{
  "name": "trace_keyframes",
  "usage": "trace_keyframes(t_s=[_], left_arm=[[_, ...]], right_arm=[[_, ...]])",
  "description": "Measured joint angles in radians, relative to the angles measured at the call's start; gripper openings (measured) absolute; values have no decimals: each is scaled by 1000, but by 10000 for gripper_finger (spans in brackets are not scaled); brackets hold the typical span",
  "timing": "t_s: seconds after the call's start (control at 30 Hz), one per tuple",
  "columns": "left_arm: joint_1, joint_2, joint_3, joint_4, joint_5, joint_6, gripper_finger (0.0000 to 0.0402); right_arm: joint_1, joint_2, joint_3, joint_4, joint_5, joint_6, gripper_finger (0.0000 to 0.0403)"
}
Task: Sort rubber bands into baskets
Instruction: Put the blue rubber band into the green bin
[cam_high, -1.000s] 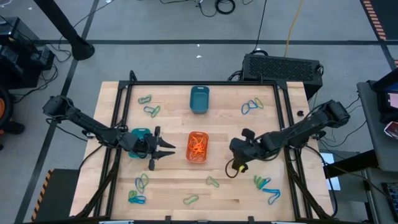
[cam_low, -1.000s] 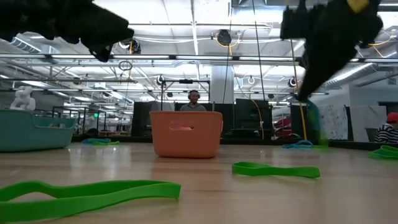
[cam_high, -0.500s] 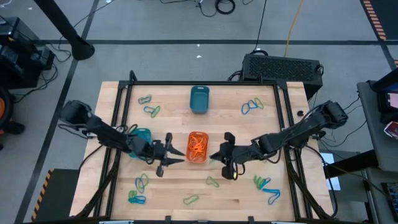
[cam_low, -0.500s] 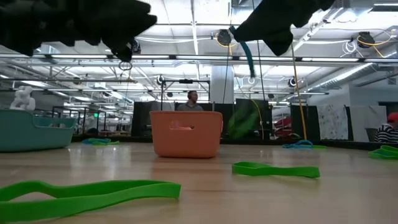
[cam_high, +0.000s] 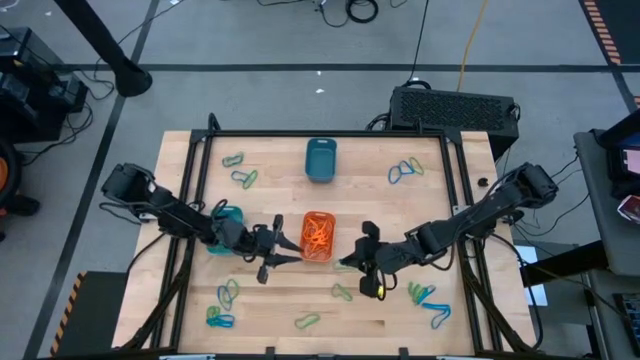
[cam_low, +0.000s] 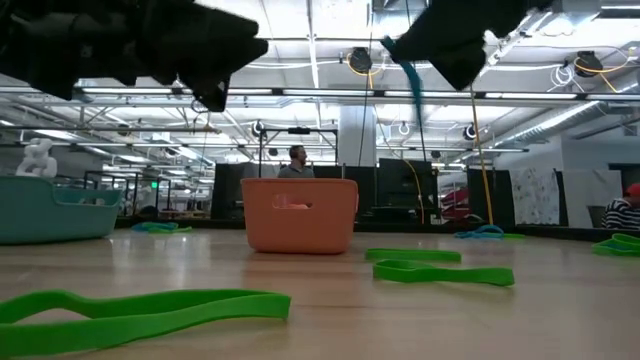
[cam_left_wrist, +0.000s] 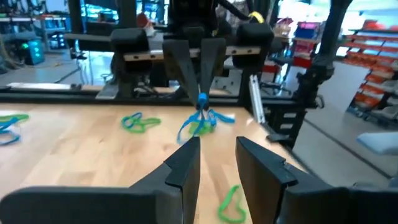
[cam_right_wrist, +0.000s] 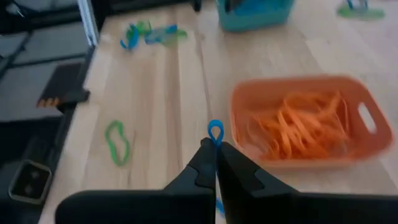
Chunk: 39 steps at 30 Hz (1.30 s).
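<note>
My right gripper (cam_high: 347, 263) is above the table just right of the orange basket (cam_high: 318, 236), shut on a blue rubber band (cam_right_wrist: 214, 132). The basket holds orange bands (cam_right_wrist: 303, 124). My left gripper (cam_high: 288, 249) is open and empty just left of that basket, and its fingers (cam_left_wrist: 184, 167) point toward the right gripper. The turquoise basket (cam_high: 227, 215) stands behind the left gripper, and the dark teal basket (cam_high: 320, 160) at the far middle. Green and blue bands lie in loose clusters (cam_high: 222, 305) (cam_high: 428, 298) on the wood. My right gripper pinches the blue rubber band between its two shut fingers; a small loop of it (cam_right_wrist: 214, 130) sticks out past the fingertips. In the low view the rest of the band (cam_low: 411, 85) hangs slack below the gripper, clear of the table.
Band clusters lie at the far left (cam_high: 240, 170) and far right (cam_high: 405, 170). Single green bands lie near the front (cam_high: 342, 292) (cam_high: 306, 321). A black frame rail (cam_high: 330, 133) borders the table. A person (cam_low: 297, 160) stands in the room beyond.
My right gripper has gone toward the table's left, up to the orange basket, carrying the blue band. A green band has fallen from it and lies on the table by the basket. My left gripper, still open, has gone toward the right, up to the orange basket.
</note>
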Motion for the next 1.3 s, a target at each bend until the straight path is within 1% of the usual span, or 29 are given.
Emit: trace_keyframes(t_s=[0.13,0.23,0.33,0.43,0.53,0.63,0.7,1.13,1.2,1.3], left_arm=[[1,27,40,2,32,-5,109],[1,80,84,10,70,-4,109],[1,137,121,4,89,2,109],[1,181,152,6,101,2,109],[2,212,176,6,130,3,109],[4,226,193,8,192,3,109],[4,227,194,5,212,3,109],[19,227,194,6,208,-3,109],[19,227,194,6,204,-3,102],[19,227,194,6,187,-3,76]], right_arm=[[-3,47,0,192,-30,-75,0],[-6,93,1,333,-56,-104,0],[-10,138,1,452,-106,-123,0],[-13,178,1,538,-110,-132,0],[-22,202,1,570,-111,-139,0],[-32,215,1,576,-107,-142,0],[-40,218,1,582,-105,-142,0],[-55,220,1,605,-103,-142,0],[-55,220,1,605,-104,-145,0],[-55,220,1,601,-103,-145,1]])
